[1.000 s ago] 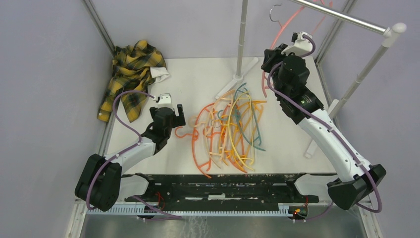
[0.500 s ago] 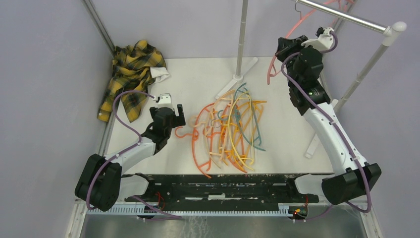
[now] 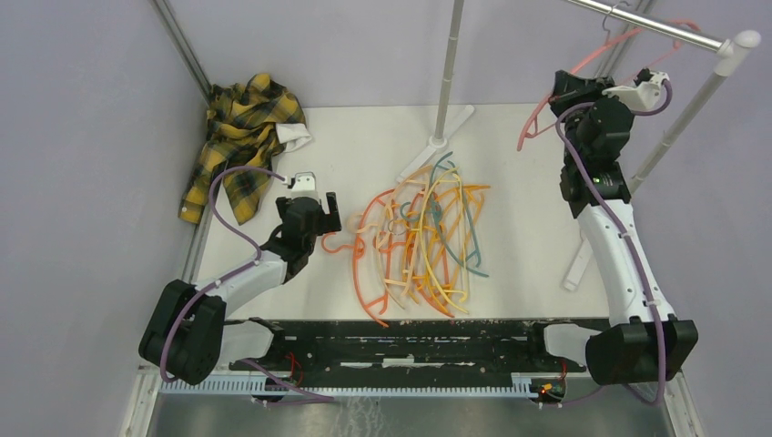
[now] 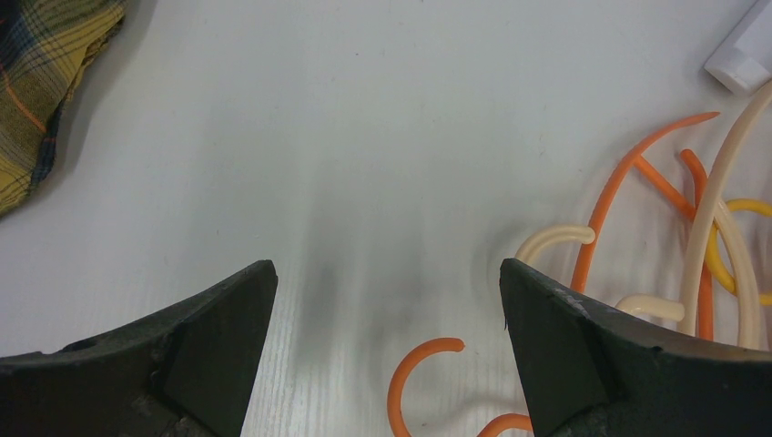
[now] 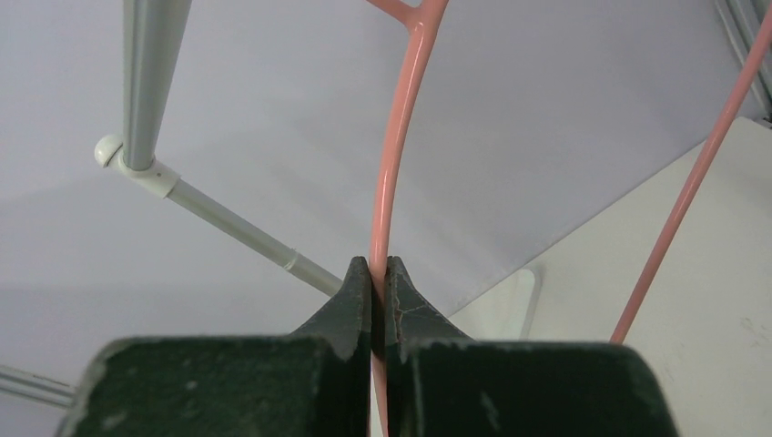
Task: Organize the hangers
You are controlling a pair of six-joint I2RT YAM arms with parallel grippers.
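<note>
From above we see the whole layout: a tangled pile [image 3: 421, 241] of thin, curved plastic hangers lies mid-table [image 3: 364, 146], in orange, yellow, peach and teal, too interlaced for us to count. One pink hanger [image 3: 583, 68] is raised at the far right, its small metal hook up at the silver rail [image 3: 651, 25]; whether it rests on the rail we cannot tell. Two poles show here, one upright behind the pile and one slanting down on the right. A crumpled yellow-black plaid shirt [image 3: 241, 137] sits in the far left corner. The right wrist view adds what the overhead cannot. The right gripper [image 5: 375, 273] is clenched on the pink hanger's smooth round rod [image 5: 393, 164], dark jaws pressed flat against it on both sides. A second pink strand runs up the right of that frame. The left wrist view shows the left gripper [image 4: 387, 273] released, its two dark wedge-shaped fingers wide apart over bare white table and grasping nothing. An orange hook lies between them at the frame's bottom, and peach and orange rods lie just to the right. From above this gripper [image 3: 309, 202] sits just left of the pile.
</note>
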